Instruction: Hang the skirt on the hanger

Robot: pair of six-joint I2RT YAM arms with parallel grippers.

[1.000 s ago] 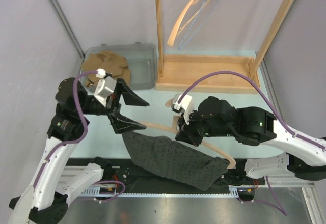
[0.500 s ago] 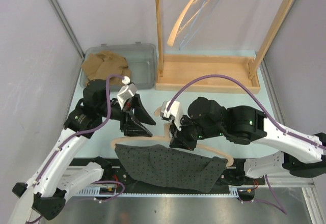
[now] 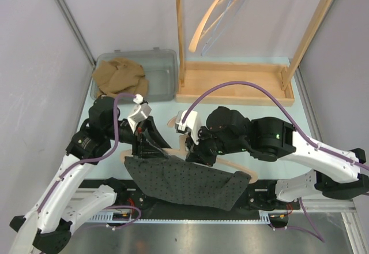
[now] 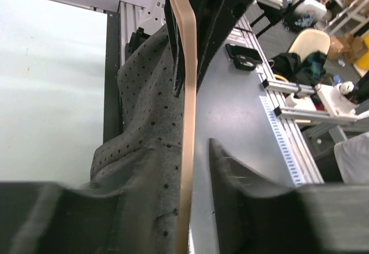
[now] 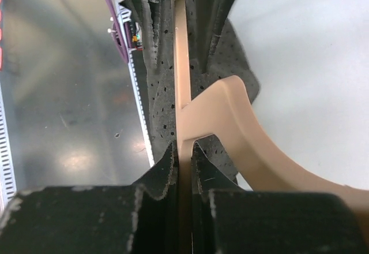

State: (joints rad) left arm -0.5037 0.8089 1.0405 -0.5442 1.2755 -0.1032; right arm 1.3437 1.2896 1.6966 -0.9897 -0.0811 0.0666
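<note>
R gripper (image 5: 183,150) is clamping the 1 wooden hanger (image 5: 230,127); L gripper (image 3: 151,145) is sitting jaws apart around its end, 1 dotted grey skirt (image 3: 184,179) draping off it by both.

Three hangers (image 5: 222,121), one skirt (image 3: 184,179), one bin (image 3: 164,75)

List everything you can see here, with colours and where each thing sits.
held hanger: one, tan, near edge
skirt: one, dark grey with dots, draped over the held hanger
wooden rack: one, pale wood, far right
hanging hangers: two, tan and light blue, on the rack
bin: one, clear, far left
cloth: one, brown, in the bin
table: one, pale green, beneath everything
left gripper: one, black, open around held hanger and skirt
right gripper: one, black, shut on the held hanger
</note>
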